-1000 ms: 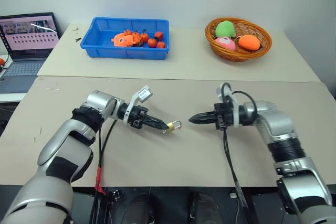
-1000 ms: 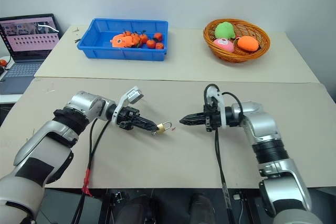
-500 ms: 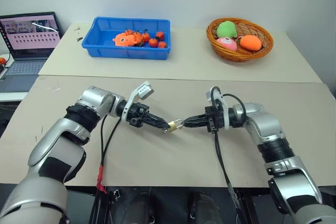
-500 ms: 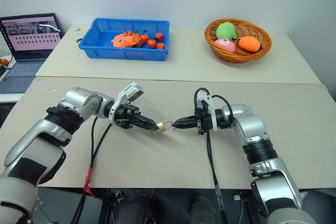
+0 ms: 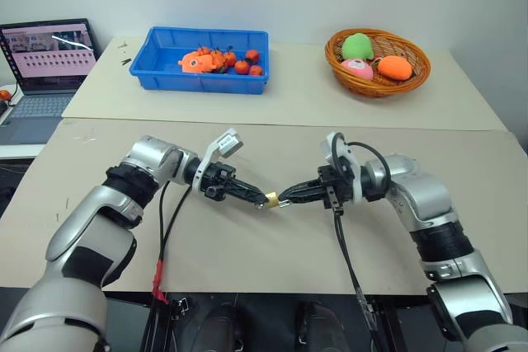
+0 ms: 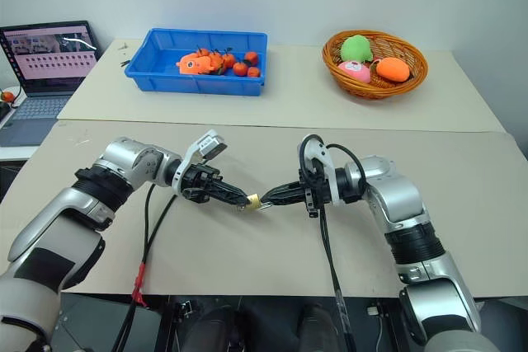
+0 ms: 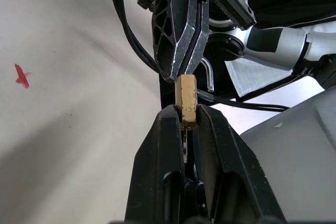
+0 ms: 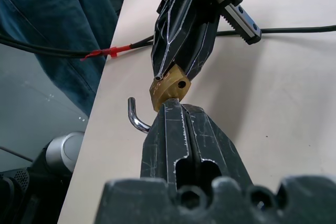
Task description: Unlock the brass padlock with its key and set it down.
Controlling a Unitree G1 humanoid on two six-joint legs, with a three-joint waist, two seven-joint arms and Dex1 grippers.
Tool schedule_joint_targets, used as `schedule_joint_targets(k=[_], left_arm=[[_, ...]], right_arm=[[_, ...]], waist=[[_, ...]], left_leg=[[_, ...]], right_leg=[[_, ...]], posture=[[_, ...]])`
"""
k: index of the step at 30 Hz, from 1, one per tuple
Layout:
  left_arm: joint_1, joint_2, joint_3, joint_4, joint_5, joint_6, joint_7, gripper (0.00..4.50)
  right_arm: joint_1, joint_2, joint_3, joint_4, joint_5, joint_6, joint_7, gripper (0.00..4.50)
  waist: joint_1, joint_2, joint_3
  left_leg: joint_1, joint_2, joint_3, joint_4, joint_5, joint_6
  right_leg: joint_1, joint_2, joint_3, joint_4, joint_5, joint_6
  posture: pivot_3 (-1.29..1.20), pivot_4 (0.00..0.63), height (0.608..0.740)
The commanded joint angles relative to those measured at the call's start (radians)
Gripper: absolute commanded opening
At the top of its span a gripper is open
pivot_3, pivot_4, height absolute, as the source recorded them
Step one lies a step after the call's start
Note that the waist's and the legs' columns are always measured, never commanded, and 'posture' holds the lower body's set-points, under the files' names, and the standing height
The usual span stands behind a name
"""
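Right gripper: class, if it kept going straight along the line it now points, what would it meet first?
The brass padlock. The right gripper, shut, points across at the left gripper, which clamps the padlock. Its tips look already at the lock body, though actual contact is hard to judge.

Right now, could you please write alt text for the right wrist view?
The shut right pincer meets the brass padlock, which the left pincer holds from the opposite side above a beige table. The padlock's silver shackle hooks out sideways.
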Motion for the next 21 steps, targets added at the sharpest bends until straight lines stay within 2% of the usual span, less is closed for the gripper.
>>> schedule_joint_targets(k=[1, 9, 13, 17, 21], left_arm=[[-0.014, -0.003, 0.003, -0.002, -0.007, -0.005, -0.008, 0.01], [-0.012, 0.001, 0.002, -0.006, -0.012, -0.006, -0.008, 0.01], [-0.009, 0.001, 0.002, -0.006, -0.012, -0.012, -0.008, 0.01], [0.001, 0.011, -0.001, -0.017, -0.015, -0.018, -0.008, 0.01], [0.012, -0.007, -0.015, 0.005, 0.06, -0.081, -0.007, 0.01]], right_arm=[[0.005, -0.012, -0.01, -0.052, 0.031, 0.011, 0.0, 0.03], [0.01, -0.018, -0.016, -0.056, 0.021, 0.002, -0.015, 0.03], [-0.015, 0.005, -0.043, 0.077, -0.049, -0.079, -0.111, 0.03], [-0.076, 0.021, -0.105, 0.298, -0.097, -0.177, -0.23, 0.03], [-0.088, 0.01, -0.144, 0.341, -0.09, -0.223, -0.238, 0.03]], waist=[[0.0, 0.0, 0.0], [0.0, 0.0, 0.0], [0.0, 0.0, 0.0], [0.0, 0.0, 0.0], [-0.001, 0.0, 0.0]], left_leg=[[0.0, 0.0, 0.0, 0.0, 0.0, 0.0], [0.0, 0.0, 0.0, 0.0, 0.0, 0.0], [0.0, 0.0, 0.0, 0.0, 0.0, 0.0], [0.0, 0.0, 0.0, 0.0, 0.0, 0.0], [0.0, 0.0, 0.001, -0.001, 0.0, 0.0]], right_leg=[[0.0, 0.0, 0.0, 0.0, 0.0, 0.0], [0.0, 0.0, 0.0, 0.0, 0.0, 0.0], [0.0, 0.0, 0.0, 0.0, 0.0, 0.0], [0.0, 0.0, 0.0, 0.0, 0.0, 0.0], [0.0, 0.0, 0.0, 0.0, 0.0, 0.0]], posture=[[0.0, 0.15, 0.692], [0.0, 0.15, 0.692], [0.0, 0.15, 0.692], [0.0, 0.15, 0.692], [0.0, 0.15, 0.692]])
